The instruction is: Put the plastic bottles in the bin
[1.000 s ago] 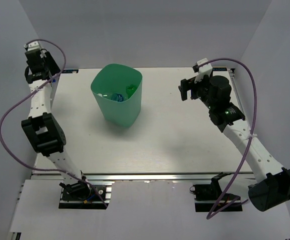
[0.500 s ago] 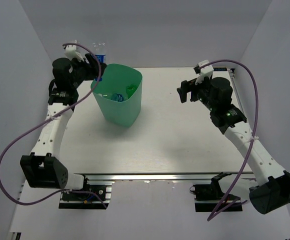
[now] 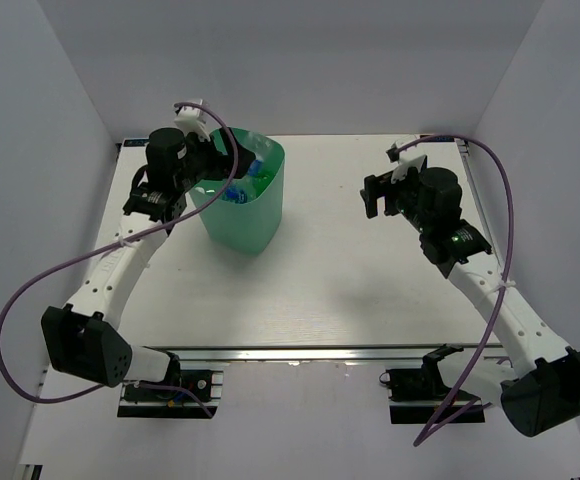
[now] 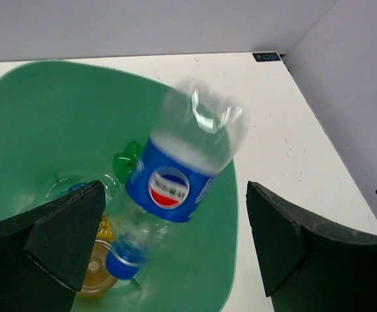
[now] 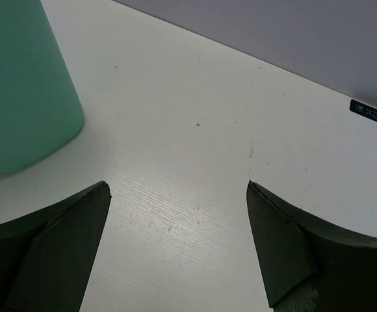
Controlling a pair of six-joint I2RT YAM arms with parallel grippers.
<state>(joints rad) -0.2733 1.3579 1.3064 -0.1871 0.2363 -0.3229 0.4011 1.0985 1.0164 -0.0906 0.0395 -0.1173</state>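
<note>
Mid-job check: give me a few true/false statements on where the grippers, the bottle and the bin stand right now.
1. The left gripper is open above the bin. True.
2. The left gripper clamps the bottle. False: it is loose between the open jaws, cap down, in the bin's mouth.
3. The right gripper holds a bottle. False: it is open and empty over the table.
4. The bin stands upright on the table. True.
</note>
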